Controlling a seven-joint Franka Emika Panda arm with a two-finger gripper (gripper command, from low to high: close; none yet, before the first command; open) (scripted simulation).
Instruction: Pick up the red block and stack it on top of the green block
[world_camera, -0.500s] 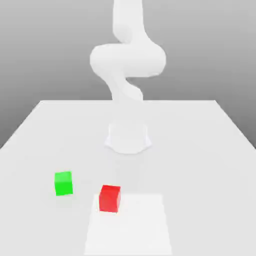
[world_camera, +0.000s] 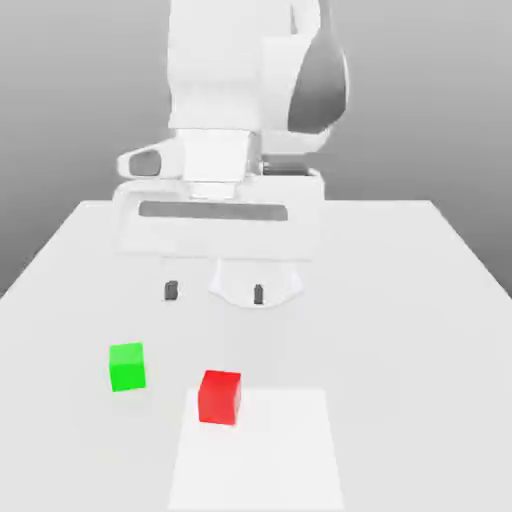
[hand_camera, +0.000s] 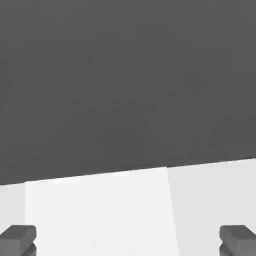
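Here, the small matte bright-red cube is seen on the white table, at the edge of a paler square patch. The smaller matte bright-green cube is set near it, toward the exterior view's left, apart. The white arm's two-finger gripper is held above the table behind both, its dark fingertips spread wide apart with nothing between them.

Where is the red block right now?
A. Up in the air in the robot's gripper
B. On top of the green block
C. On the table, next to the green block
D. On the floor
C: the red block sits on the table, apart from the green block, while the open gripper hangs above, empty.
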